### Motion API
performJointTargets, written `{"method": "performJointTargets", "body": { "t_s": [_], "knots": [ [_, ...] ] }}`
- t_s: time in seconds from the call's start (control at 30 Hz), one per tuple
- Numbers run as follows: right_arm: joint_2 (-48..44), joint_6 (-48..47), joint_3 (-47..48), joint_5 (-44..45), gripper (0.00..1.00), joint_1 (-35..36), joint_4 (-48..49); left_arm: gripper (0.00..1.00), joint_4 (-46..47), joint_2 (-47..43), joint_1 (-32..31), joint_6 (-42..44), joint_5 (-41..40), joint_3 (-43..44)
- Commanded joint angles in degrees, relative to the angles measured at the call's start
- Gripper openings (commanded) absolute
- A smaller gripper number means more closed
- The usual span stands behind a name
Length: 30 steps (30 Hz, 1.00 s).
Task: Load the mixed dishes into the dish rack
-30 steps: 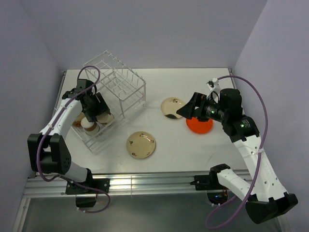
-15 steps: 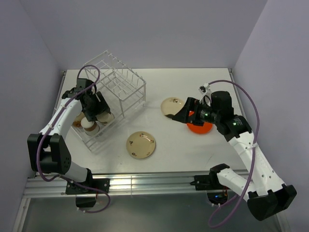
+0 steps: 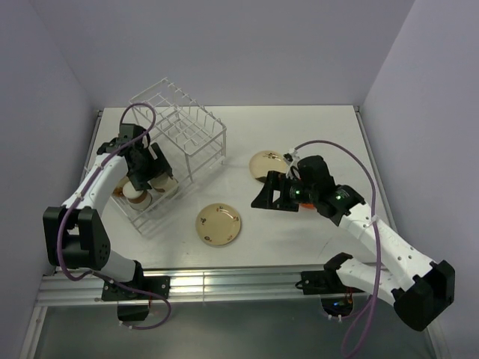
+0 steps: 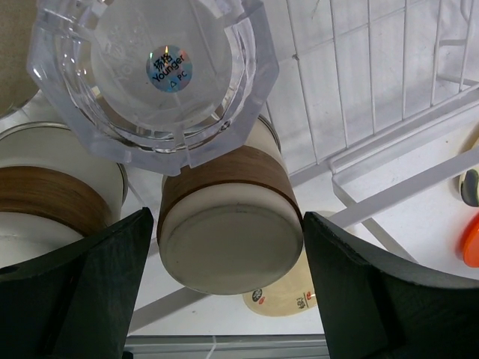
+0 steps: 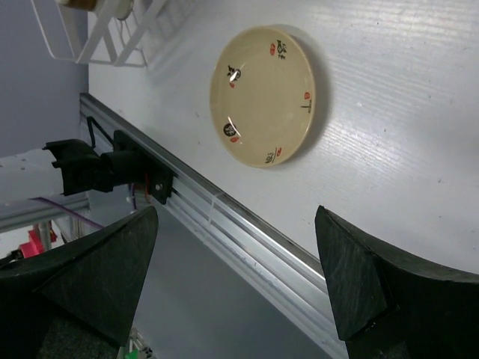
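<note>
Loading of the dish rack [image 3: 196,127] looks partway done. At the left of the table [image 3: 314,127], the left gripper [image 3: 147,170] hovers over the rack's low tray section. Its jaws are spread wide to either side of a banded cream cup [image 4: 228,217] standing in the tray. The wrist view puts the fingers [image 4: 90,292] just beside the cup's wall, with no firm pinch to be seen. A second banded cup [image 4: 52,194] stands just to one side and a clear glass [image 4: 150,71] crowds in close behind, so this arm's step reads as the setting-down of a cup. Its next move calls for a straight lift clear of the tray without nudging the neighbours. Toward the middle, a cream plate [image 3: 218,223] lies flat near the table's front edge, well apart from the rack. The right gripper [image 3: 260,194] points at it from the right, fingers wide apart and empty, and the wrist camera frames the plate between them but not within reach. That arm appears to be closing in for the next pickup, which calls for working a finger under the low rim of a flat plate. The plate would then be stood in the tall slotted section. Farther right, another cream plate [image 3: 266,163] lies on the table, and an orange plate [image 4: 471,241] is largely hidden beneath the right arm.
</note>
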Motion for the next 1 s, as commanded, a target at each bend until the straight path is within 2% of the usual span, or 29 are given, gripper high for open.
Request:
{"method": "performJointTargets", "body": {
  "t_s": [0.0, 0.27, 0.6, 0.7, 0.83, 0.97],
  "knots": [
    [1.53, 1.3, -1.84, 2.45, 0.93, 1.94, 5.99, 0.88, 0.63, -2.61, 0.12, 1.27, -0.36, -0.46],
    [6.89, 3.14, -6.41, 3.68, 0.9, 6.6, 12.5, 0.87, -0.95, -7.61, 0.12, 1.09, -0.36, -0.55],
    [13.13, 5.61, -9.31, 4.91, 0.86, 8.01, 20.49, 0.86, -3.77, -15.0, 0.12, 0.04, 1.83, -0.11],
    [15.24, 7.8, -11.33, 5.0, 0.82, 8.1, 25.05, 0.86, -4.38, -18.51, 0.12, -0.66, 3.94, -2.04],
    [18.93, 10.44, -13.88, 5.53, 0.72, 8.71, 30.51, 0.86, -5.7, -24.57, 0.12, -1.28, 4.39, -3.19],
    [23.15, 12.46, -14.68, 7.11, 0.69, 9.86, 34.82, 0.85, -6.85, -28.27, 0.12, -1.72, 5.79, -1.7]
  ]
}}
